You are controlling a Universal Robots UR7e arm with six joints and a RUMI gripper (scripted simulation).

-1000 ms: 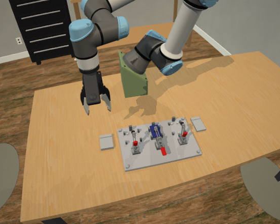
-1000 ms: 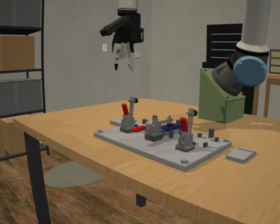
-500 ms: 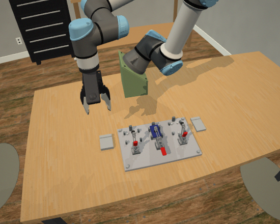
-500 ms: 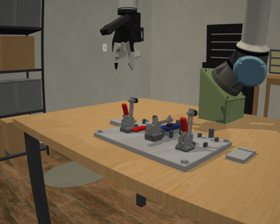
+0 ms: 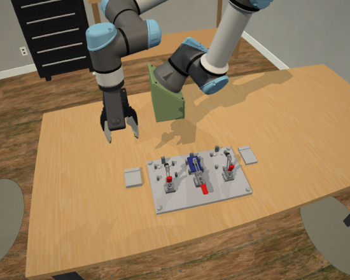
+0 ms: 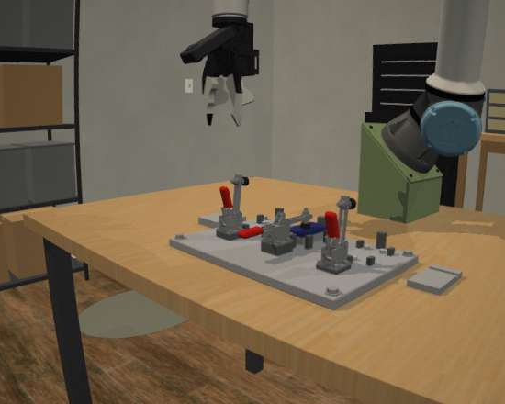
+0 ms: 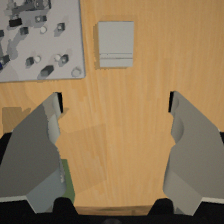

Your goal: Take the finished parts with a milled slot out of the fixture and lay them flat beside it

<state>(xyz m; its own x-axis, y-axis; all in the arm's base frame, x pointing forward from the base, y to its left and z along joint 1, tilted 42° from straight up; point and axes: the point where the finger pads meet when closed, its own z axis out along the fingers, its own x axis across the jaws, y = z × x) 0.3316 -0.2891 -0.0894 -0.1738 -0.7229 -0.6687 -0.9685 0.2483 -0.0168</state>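
Two grey finished parts with a milled slot lie flat on the table. One part (image 5: 133, 177) (image 6: 208, 220) (image 7: 116, 44) is left of the grey fixture plate (image 5: 211, 197) (image 6: 268, 268) (image 7: 20, 67). The other part (image 5: 247, 154) (image 6: 434, 278) is right of it. The blue blank (image 5: 192, 161) (image 6: 305, 230) sits under the middle clamp, whose red handle (image 5: 205, 189) (image 6: 250, 232) lies flat. The two side clamps (image 5: 169, 179) (image 5: 231, 167) stand open with nothing under them. My gripper (image 5: 123, 137) (image 6: 223, 121) (image 7: 115, 93) is open and empty, high above the table, behind and left of the fixture.
The arm's green base block (image 5: 167, 102) (image 6: 392, 184) stands on the table behind the fixture. Small pins and stops stick up from the plate. A black drawer cabinet (image 5: 52, 35) and a shelf rack (image 6: 29, 115) stand off the table.
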